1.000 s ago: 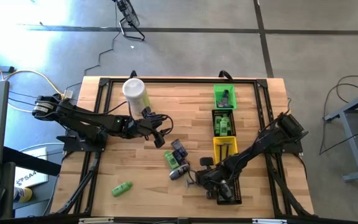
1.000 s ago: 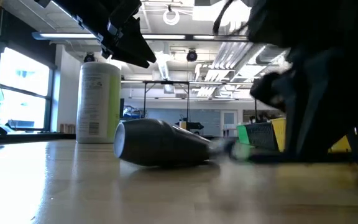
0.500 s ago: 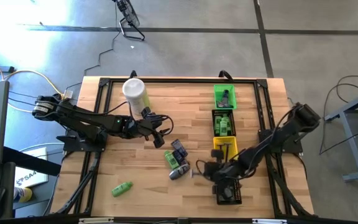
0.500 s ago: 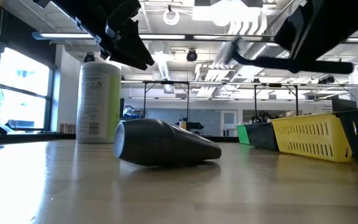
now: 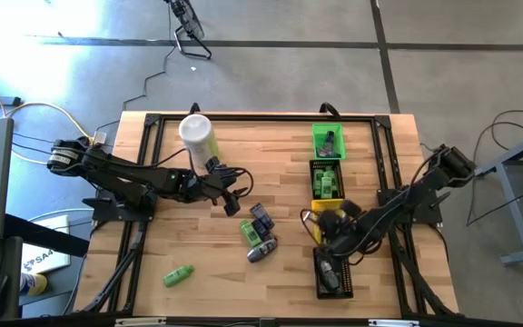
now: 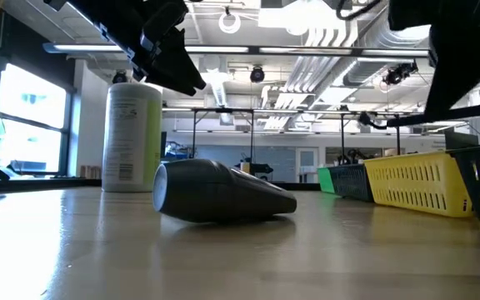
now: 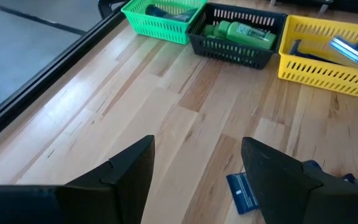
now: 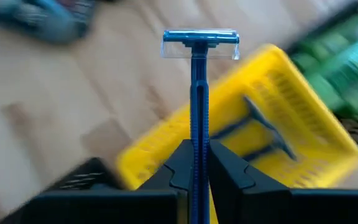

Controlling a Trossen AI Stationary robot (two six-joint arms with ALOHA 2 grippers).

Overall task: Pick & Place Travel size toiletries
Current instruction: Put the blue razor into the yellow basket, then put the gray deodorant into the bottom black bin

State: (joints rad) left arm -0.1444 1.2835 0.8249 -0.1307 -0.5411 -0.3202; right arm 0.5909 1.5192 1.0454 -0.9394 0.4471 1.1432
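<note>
My right gripper (image 5: 323, 228) hovers over the yellow bin (image 5: 327, 208), shut on a blue razor (image 8: 198, 81). My left gripper (image 5: 231, 192) waits open above the table beside the pale-green canister (image 5: 197, 135); its fingers stand apart (image 7: 197, 180). A green mini bottle (image 5: 251, 232), a blue-purple tube (image 5: 261, 218) and a dark grey tube (image 5: 261, 252) lie on their sides mid-table. Another green bottle (image 5: 178, 275) lies near the table's near-left corner. In the low view the grey tube (image 6: 223, 200) lies in front of the canister (image 6: 133, 137). My right gripper pinches the razor's blue handle (image 8: 197, 134) between its two fingers (image 8: 180, 167), along the handle's length. The razor head (image 8: 201, 37) sticks out past the fingertips. The razor is lifted clear, above the yellow bin (image 8: 278, 124).
A row of bins runs along the table's right side: green (image 5: 328, 139), black with green bottles (image 5: 326, 179), yellow, then a black one (image 5: 332, 277) nearest. The yellow bin holds thin dark sticks (image 8: 263, 127). Bare wood lies at the table's middle and near left.
My right gripper has risen from the table near the dark grey tube and moved toward the table's right and far side, ending over the yellow bin with the razor lifted clear in it. The left arm has kept still.
</note>
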